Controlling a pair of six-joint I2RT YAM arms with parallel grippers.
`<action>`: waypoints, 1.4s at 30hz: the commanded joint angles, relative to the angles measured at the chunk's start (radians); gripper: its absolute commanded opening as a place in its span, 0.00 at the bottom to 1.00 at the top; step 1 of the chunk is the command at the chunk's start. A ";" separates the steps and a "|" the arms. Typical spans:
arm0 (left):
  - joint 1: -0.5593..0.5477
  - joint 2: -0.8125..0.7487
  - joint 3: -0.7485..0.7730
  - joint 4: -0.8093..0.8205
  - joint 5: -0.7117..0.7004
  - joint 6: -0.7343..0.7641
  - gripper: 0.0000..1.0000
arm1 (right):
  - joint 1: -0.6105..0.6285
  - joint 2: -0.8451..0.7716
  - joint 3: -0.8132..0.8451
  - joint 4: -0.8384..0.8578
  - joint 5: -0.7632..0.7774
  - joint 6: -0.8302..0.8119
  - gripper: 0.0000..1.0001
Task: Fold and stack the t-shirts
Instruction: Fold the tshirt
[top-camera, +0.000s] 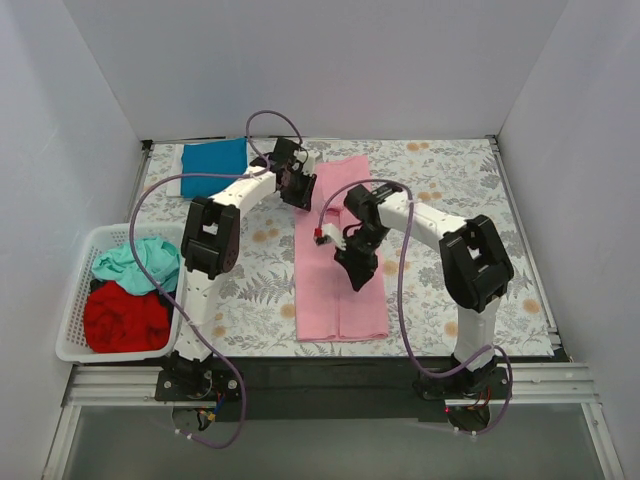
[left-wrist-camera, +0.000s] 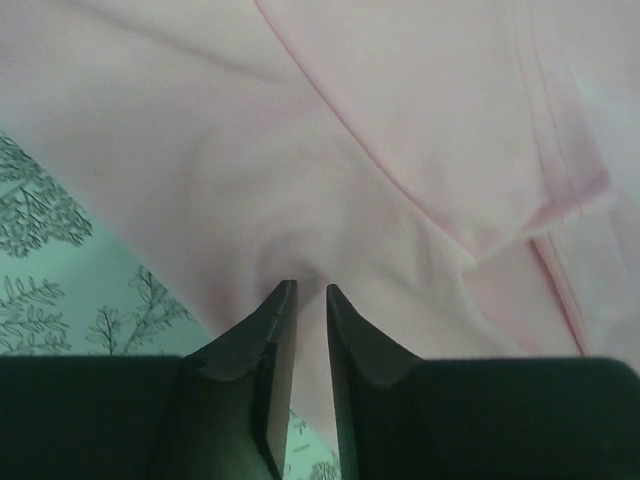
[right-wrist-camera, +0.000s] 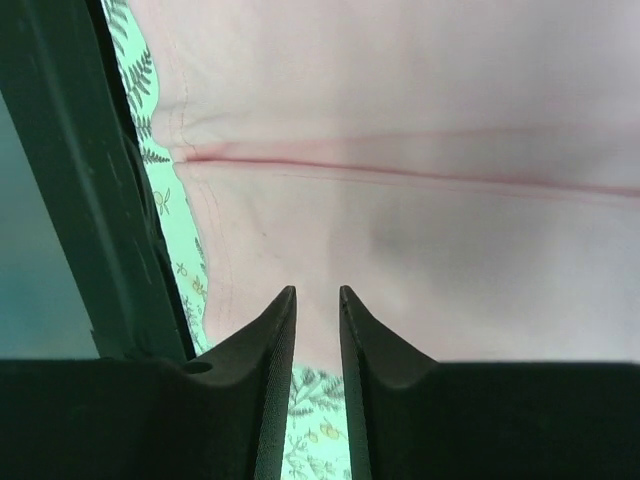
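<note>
Pink shirt (top-camera: 335, 300) lies as a long folded strip, far to near, mid-table on the cloth (top-camera: 450, 180).
Left gripper (top-camera: 297, 192) is at the strip's far end, fingers barely parted, tips at a pucker in the fabric, nothing clamped between them. Right gripper (top-camera: 357, 275) hangs over the near half, slightly open, holding nothing. Blue shirt (top-camera: 214, 158) lies folded far left; mint shirt (top-camera: 140, 262) and red shirt (top-camera: 125, 318) sit in the basket (top-camera: 72, 300), near left.

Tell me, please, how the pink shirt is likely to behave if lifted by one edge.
Probably floppy: the pink shirt puckers and creases in the left wrist view, so it should sag from any held point. Likely light: it lies thin and flat. Its folded layers may slide apart.
</note>
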 joint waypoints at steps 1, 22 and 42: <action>0.006 -0.229 -0.088 0.084 0.113 0.001 0.23 | -0.093 -0.066 0.140 -0.042 -0.083 0.028 0.31; 0.010 -0.168 -0.285 0.044 0.117 -0.118 0.11 | -0.218 0.255 0.348 0.346 0.310 0.229 0.19; 0.087 0.138 0.129 0.032 0.033 -0.084 0.15 | -0.311 0.510 0.625 0.447 0.304 0.255 0.17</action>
